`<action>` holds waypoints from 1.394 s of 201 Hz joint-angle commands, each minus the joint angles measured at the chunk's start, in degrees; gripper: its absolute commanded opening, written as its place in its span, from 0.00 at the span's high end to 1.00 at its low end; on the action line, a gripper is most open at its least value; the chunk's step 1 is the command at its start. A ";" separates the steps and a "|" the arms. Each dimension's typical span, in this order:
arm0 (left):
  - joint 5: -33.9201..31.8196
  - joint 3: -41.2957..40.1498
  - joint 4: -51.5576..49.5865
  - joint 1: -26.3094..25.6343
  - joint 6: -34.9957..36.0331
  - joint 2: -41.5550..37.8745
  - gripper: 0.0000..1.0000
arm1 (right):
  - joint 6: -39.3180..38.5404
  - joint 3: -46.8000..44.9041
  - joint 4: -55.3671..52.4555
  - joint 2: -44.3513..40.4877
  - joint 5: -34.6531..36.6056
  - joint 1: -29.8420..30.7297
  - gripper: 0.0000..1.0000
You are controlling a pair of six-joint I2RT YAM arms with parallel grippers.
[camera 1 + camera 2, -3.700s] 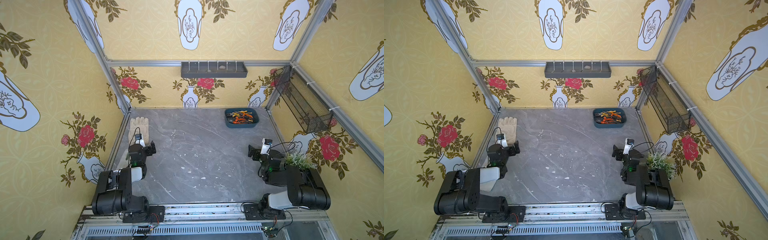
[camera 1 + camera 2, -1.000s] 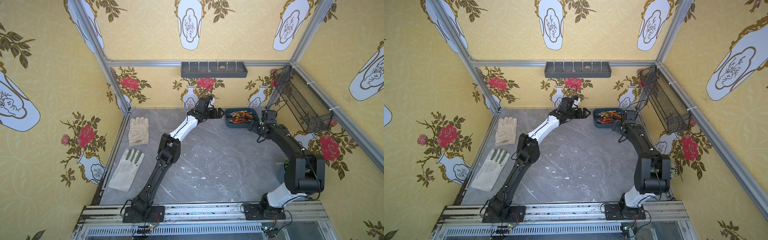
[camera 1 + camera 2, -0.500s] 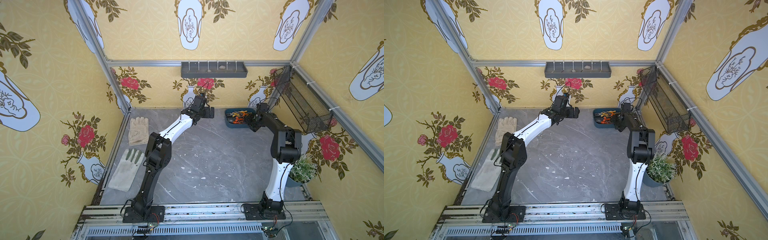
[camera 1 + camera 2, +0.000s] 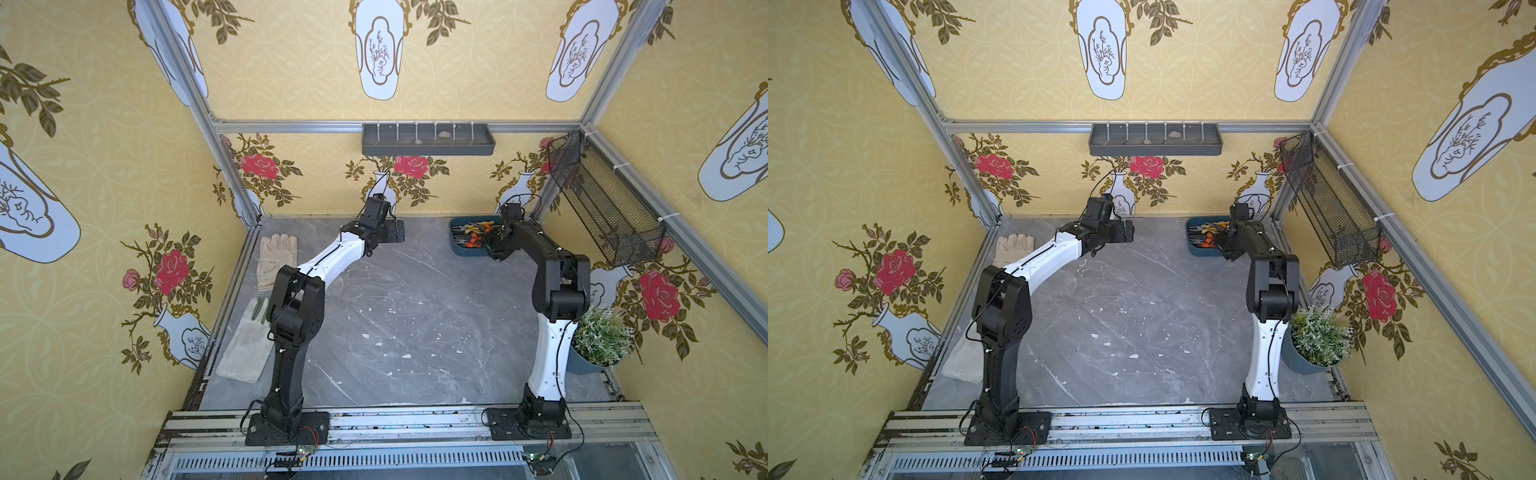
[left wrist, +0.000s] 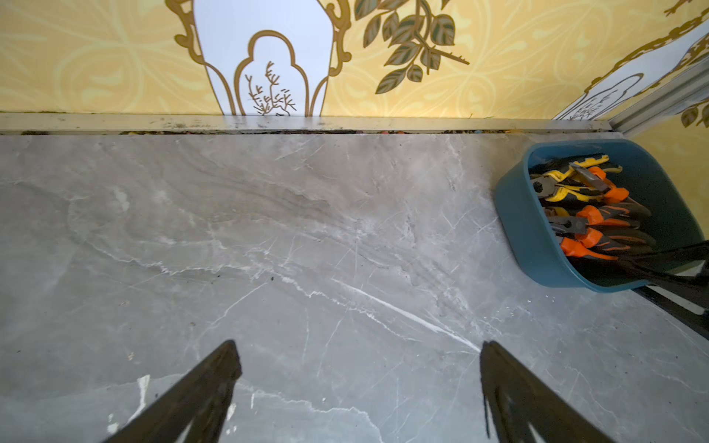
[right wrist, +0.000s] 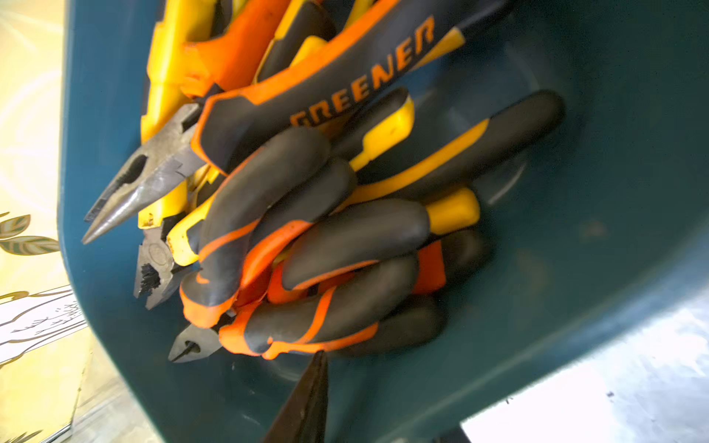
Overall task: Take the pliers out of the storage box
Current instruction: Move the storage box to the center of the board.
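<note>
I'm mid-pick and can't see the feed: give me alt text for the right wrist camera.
Close-up into the dark teal storage box, where a tangled pile of pliers with orange-and-black and yellow-and-black handles lies, one handle marked GREENER. A dark tip of the right tool reaches in at the nearest orange-handled pair; whether it touches is unclear.

The grey marble-patterned tabletop (image 4: 395,324) was flecked with pale marks. In its far right corner, close to the back wall, the teal storage box (image 4: 456,243) sat flat on it. Along the left edge lay two pale work gloves, the far glove (image 4: 276,259) and the near glove (image 4: 248,345), both with fingers toward the back wall. A potted plant (image 4: 598,340) stood at the right edge, well apart from the box.
</note>
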 commanded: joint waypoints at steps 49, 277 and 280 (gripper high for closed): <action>0.76 -6.51 1.32 2.78 0.10 -6.33 0.01 | -3.93 -0.31 -1.22 0.67 -2.23 3.49 0.86; -1.02 -30.24 -4.08 9.66 -2.70 -33.43 0.01 | 16.64 1.25 13.45 -6.60 -10.90 35.65 0.51; -0.92 -30.55 -4.11 9.66 -2.86 -33.72 0.01 | 15.65 1.36 12.42 -7.29 -10.62 35.29 0.50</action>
